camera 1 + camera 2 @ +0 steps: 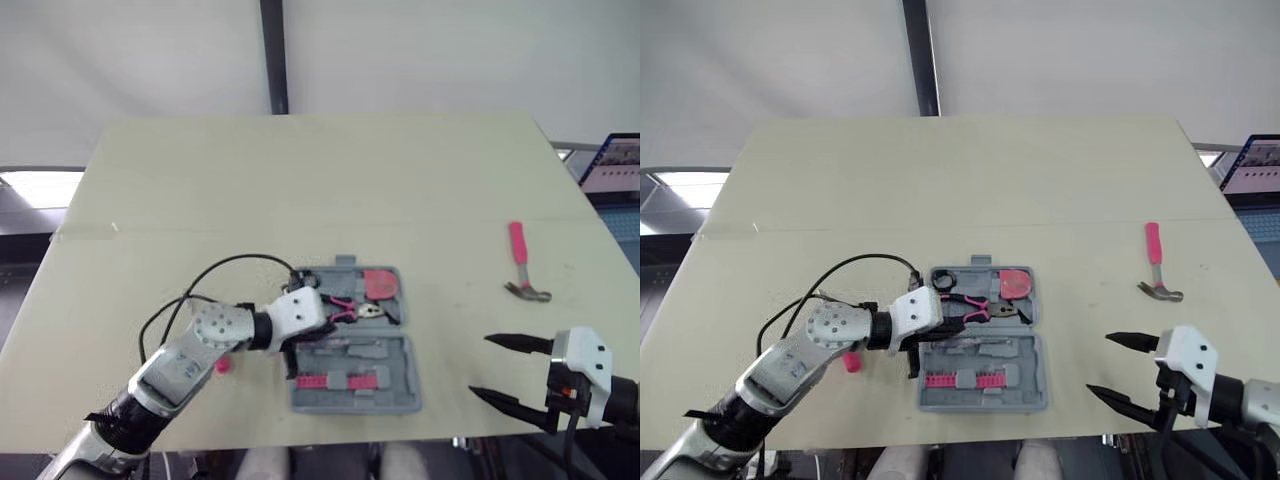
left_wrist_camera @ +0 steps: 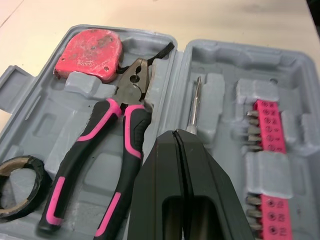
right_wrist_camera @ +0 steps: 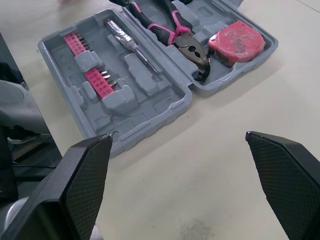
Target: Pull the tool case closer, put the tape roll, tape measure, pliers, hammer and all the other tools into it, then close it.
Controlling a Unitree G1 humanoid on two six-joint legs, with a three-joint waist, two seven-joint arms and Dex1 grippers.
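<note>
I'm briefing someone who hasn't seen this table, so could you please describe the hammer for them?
Find the open grey case near the front edge of the table and look to the robot's right. The hammer lies alone there, pink handle pointing away, metal head nearer the robot. Unlike the pink pliers and tape measure, it is outside the case.

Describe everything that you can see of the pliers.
The pliers lie flat in the open case, in the half next to the hinge. The head looks like dark metal, with its jaws closed, pointing toward the tape measure. The two curved handles are black with pink stripes. The shut left hand is close beside them.
</note>
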